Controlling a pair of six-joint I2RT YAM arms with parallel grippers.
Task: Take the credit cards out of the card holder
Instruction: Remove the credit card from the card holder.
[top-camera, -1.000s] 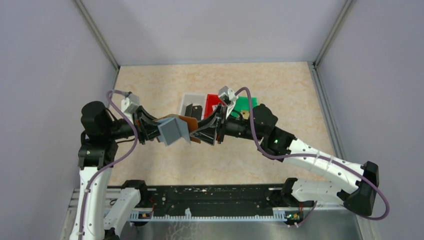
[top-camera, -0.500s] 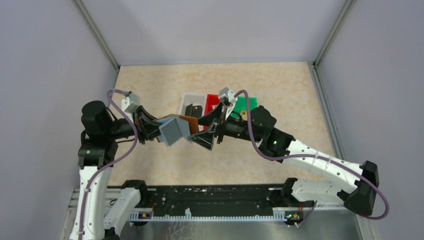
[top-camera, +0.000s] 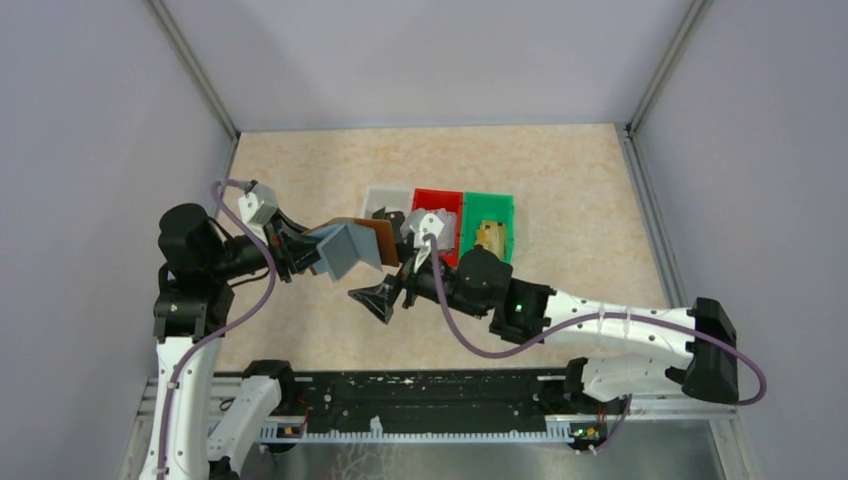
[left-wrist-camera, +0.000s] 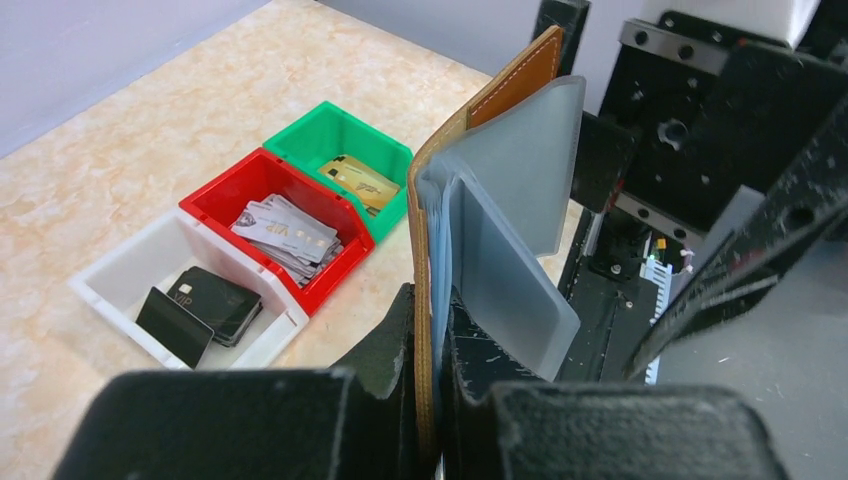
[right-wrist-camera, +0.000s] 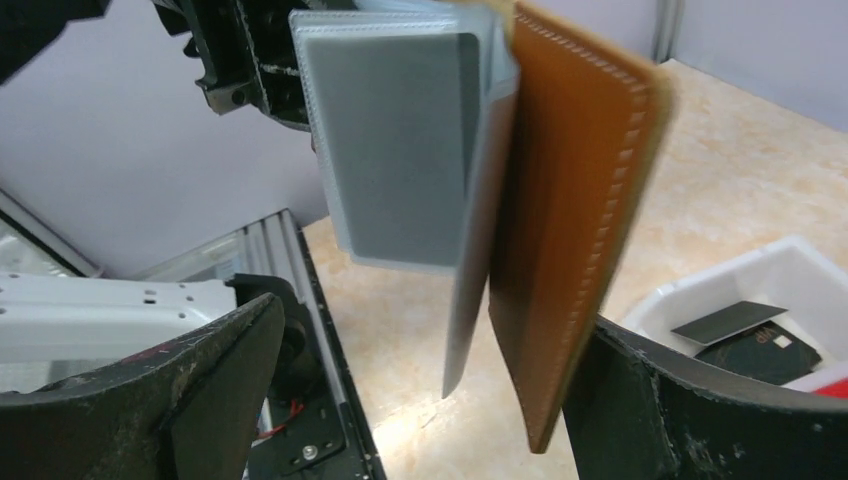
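White bin (left-wrist-camera: 135, 270), red bin (left-wrist-camera: 335, 280), green bin (left-wrist-camera: 325, 125) touching in a row, beige marbled tabletop (left-wrist-camera: 150, 130); black, perhaps perforated, rail (top-camera: 430, 398) nearest

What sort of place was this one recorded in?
Probably a lab robot test cell: plain grey panel walls box in a stone-pattern table, the left arm and right arm are mounted on a black rail at its near edge, and coloured sorting bins sit in a row.

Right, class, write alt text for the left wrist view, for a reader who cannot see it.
The left end effector grips a brown card holder upright, its clear sleeves fanned to the right. Behind, on the table, stand a white bin with black cards, a red bin with silvery cards and a green bin with gold cards.
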